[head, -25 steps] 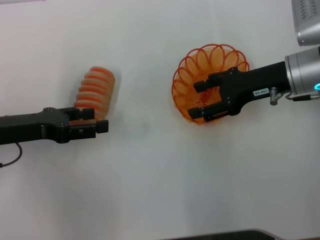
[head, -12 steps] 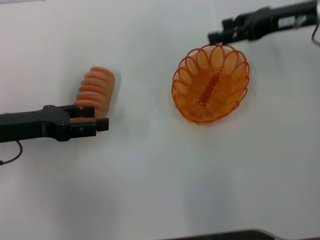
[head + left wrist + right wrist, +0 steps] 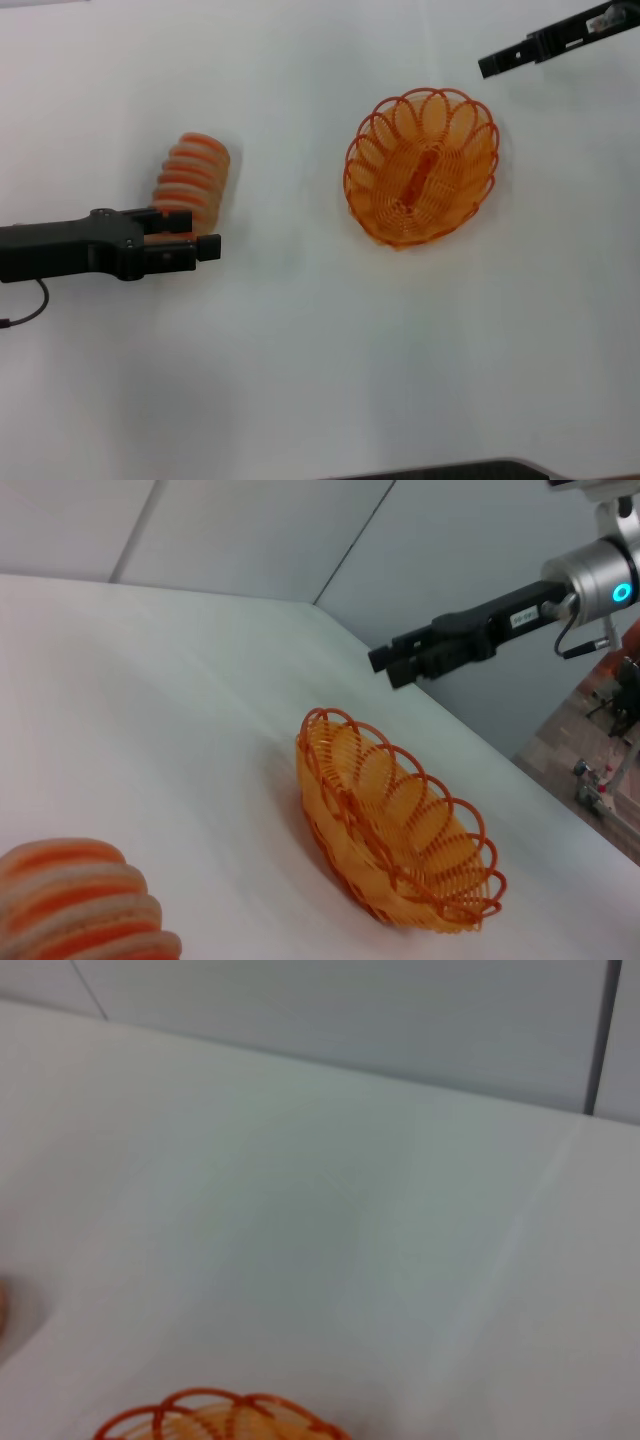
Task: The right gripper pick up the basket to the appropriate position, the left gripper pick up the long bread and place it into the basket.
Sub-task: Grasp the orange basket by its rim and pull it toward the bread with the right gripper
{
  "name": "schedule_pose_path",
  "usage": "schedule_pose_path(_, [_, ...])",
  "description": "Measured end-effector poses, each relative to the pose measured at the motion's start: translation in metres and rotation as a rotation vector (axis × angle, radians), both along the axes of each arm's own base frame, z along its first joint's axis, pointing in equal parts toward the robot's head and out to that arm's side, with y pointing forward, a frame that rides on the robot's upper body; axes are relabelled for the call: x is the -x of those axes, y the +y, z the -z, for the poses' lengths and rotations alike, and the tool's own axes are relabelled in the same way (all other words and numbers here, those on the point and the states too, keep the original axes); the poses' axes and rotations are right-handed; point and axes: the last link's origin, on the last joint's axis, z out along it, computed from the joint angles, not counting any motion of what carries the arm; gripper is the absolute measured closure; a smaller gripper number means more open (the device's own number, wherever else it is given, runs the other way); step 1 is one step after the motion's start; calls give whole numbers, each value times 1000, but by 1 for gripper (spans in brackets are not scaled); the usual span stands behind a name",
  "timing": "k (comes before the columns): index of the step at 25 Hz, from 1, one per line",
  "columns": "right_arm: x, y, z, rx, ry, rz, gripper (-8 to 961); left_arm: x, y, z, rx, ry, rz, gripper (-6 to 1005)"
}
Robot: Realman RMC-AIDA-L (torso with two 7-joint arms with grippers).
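The left gripper [image 3: 200, 240] has its two black fingers set a little apart, both held above the near end of the long bread [image 3: 190, 183], not yet pressing the loaf or bracketing it. That end-on approach looks suited to the loaf's shape: its ridged orange-red stripes run across it, so a grasp around the narrow end gives the fingers something to seat against. The bread lies flat on the white table [image 3: 300, 350], well apart from the basket [image 3: 421, 166], and nothing shows it lifted. From the left wrist view the loaf [image 3: 80, 900] fills the near corner with the basket [image 3: 398, 820] beyond it, so the path between them appears open. The basket rests upright on the table toward the robot's right, empty, its long axis slightly angled, with the scalloped rim free of any contact. The right gripper [image 3: 487, 66] hovers up and beyond the basket's far side, clear of the rim, fingers drawn close together and holding nothing; in the left wrist view it [image 3: 392, 665] hangs in the air above the table's far part. Judging by this, the right gripper's reach for the basket's rim is the step in hand.
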Motion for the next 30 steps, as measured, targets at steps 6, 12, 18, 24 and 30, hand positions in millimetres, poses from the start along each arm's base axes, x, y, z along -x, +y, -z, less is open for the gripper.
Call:
schedule_pose_path(6, [-4,0,19,47,-68,-6,203,-2,2,4,-3,3,1,220])
schedule_pose_path(12, [-6,1,46,66,-122,-24,218,-3,2,5,-3,4,1,220])
schedule_pose_path(18, [-3,4,67,75,-150,-62,232,-3,1,7,-2,1,-1,220])
schedule_pose_path(24, [-2,3,70,84,-149,-70,247,-3,1,8,-1,0,-3,220])
schedule_pose_path(30, [-8,0,66,80,-130,-50,504,-3,1,10,-4,1,-5,220])
